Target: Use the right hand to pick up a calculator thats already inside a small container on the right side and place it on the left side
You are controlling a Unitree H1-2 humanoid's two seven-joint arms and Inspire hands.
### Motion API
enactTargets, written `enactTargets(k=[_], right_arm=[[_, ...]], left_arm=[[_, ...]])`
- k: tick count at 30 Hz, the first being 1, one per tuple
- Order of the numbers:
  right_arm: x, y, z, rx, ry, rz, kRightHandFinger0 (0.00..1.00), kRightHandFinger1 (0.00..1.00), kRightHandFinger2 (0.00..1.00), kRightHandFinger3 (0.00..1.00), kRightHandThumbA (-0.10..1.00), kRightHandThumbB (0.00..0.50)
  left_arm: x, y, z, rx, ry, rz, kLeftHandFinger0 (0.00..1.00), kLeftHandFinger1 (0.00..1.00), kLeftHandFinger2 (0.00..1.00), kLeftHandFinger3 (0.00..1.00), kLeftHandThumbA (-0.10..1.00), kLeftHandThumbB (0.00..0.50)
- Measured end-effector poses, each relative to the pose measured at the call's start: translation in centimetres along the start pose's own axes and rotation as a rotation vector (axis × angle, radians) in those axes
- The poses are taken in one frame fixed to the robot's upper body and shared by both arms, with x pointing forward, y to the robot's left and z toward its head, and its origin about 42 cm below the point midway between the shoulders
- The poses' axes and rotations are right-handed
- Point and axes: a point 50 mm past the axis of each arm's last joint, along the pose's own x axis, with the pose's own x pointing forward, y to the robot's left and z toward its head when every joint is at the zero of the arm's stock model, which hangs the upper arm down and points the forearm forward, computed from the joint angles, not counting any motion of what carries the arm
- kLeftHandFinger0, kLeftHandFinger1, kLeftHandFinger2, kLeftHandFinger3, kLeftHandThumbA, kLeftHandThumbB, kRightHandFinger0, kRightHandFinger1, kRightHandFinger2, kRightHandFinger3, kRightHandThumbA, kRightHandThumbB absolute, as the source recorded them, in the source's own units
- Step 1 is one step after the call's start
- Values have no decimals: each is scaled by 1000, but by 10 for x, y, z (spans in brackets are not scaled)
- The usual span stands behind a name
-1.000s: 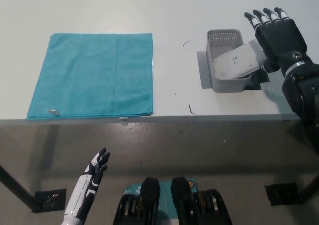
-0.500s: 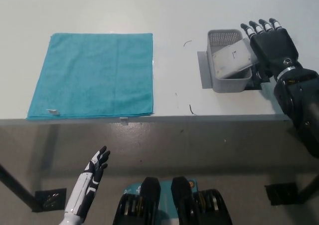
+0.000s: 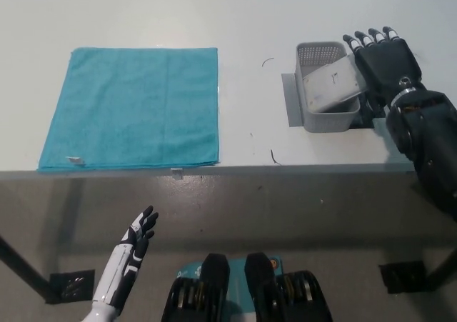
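My right robot hand was spread beside the container; the calculator lay inside, not yet grasped or moved.

I looked down on a white table that filled the upper half of my view, its top evenly lit and faintly glossy, with a few small dark marks on it. Its front edge ran straight across, a grey lip below it. Under that lay a grey floor in duller light. A dark table leg slanted down at lower left to a black foot plate; another plate sat at lower right.
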Motion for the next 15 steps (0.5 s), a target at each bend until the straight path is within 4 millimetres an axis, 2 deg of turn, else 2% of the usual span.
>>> enactTargets(k=[1,2,3,4,5,6,7,8,9,10,11,12,14,15], right_arm=[[2,2,-1,-3,4,3,1000,1000,1000,1000,877,495],[4,4,-1,-3,5,1,1000,1000,1000,1000,704,468],[5,7,-2,-5,8,3,1000,1000,1000,1000,554,414],[5,11,-3,-8,11,5,1000,1000,977,994,510,411],[6,16,-3,-11,12,8,727,675,682,742,249,315],[6,23,-3,-18,17,6,488,470,507,626,59,293],[6,26,-3,-23,18,1,98,101,255,395,-68,296],[7,29,-3,-27,19,-13,4,4,168,216,-99,285],[8,29,-3,-30,21,-25,1,1,192,188,-100,281],[8,30,-5,-34,24,-36,0,57,315,186,-100,258],[9,30,-6,-38,28,-50,0,100,394,220,-100,255],[9,31,-8,-40,32,-58,0,136,496,313,-100,237],[9,37,-12,-42,40,-78,0,175,535,377,-100,219],[8,38,-12,-41,38,-94,0,181,545,390,-100,191]], left_arm=[[0,0,0,0,0,0,1000,1000,1000,1000,1000,2],[0,0,0,0,0,0,1000,1000,1000,1000,1000,2],[0,0,0,0,0,0,1000,1000,1000,1000,1000,3],[0,0,0,0,1,0,1000,1000,1000,1000,1000,4],[0,0,-1,-1,3,0,1000,1000,1000,1000,1000,3],[0,-1,-1,-1,6,-1,1000,1000,1000,1000,1000,3],[-1,-1,-2,-1,8,-1,1000,1000,1000,1000,1000,3],[-1,-1,-2,-2,10,-1,1000,1000,1000,1000,1000,3],[-1,-1,-2,-2,10,-1,1000,1000,1000,1000,1000,4],[-1,-1,-3,-2,12,-1,1000,1000,1000,1000,1000,6],[-1,-1,-3,-2,13,-1,1000,1000,1000,1000,1000,8],[-1,-1,-3,-2,14,-1,1000,1000,1000,1000,1000,14],[-1,-1,-3,-2,15,-1,1000,1000,1000,1000,1000,12],[-1,-1,-3,-2,16,-2,1000,1000,1000,1000,1000,5]])
